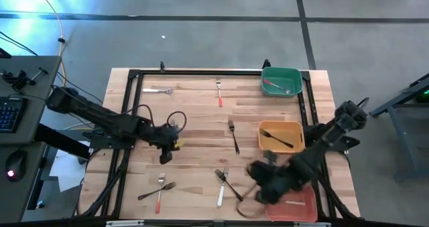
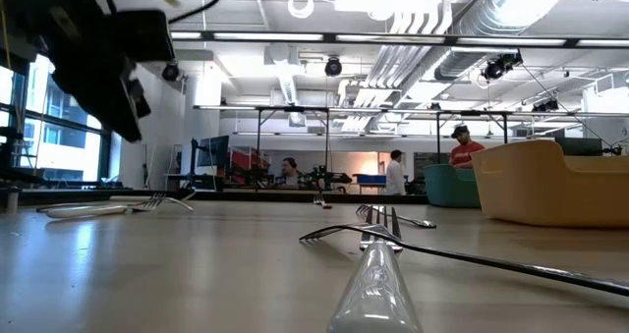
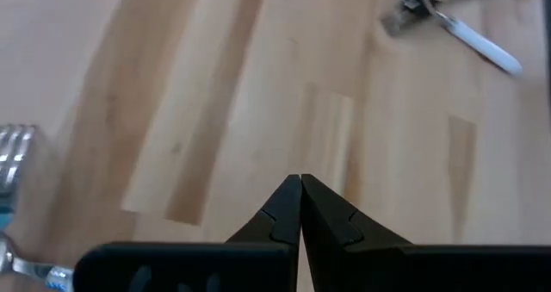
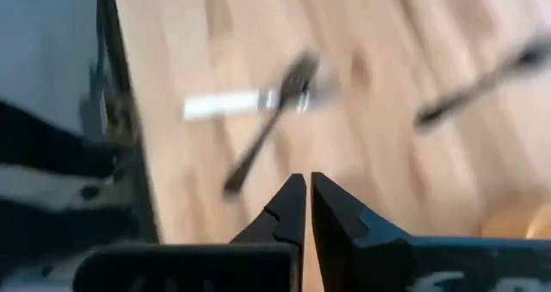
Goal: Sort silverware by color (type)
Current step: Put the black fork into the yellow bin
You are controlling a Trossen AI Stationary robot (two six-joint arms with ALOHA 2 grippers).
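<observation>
Right pincer (image 1: 258, 172) closed, empty, beside crossed forks (image 1: 224, 182).
It should be reopened and one handle straddled squarely.

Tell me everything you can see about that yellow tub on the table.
The yellow tub is a squarish open bin with rounded corners and a thick rim; it looks like plastic. It sits upright and flat on the wooden table near its right edge, between a green bin and a red bin, apart from both. One black-handled fork lies slantwise on its floor. From table height its wall rises smooth and plain. Neither gripper touches it.
</observation>
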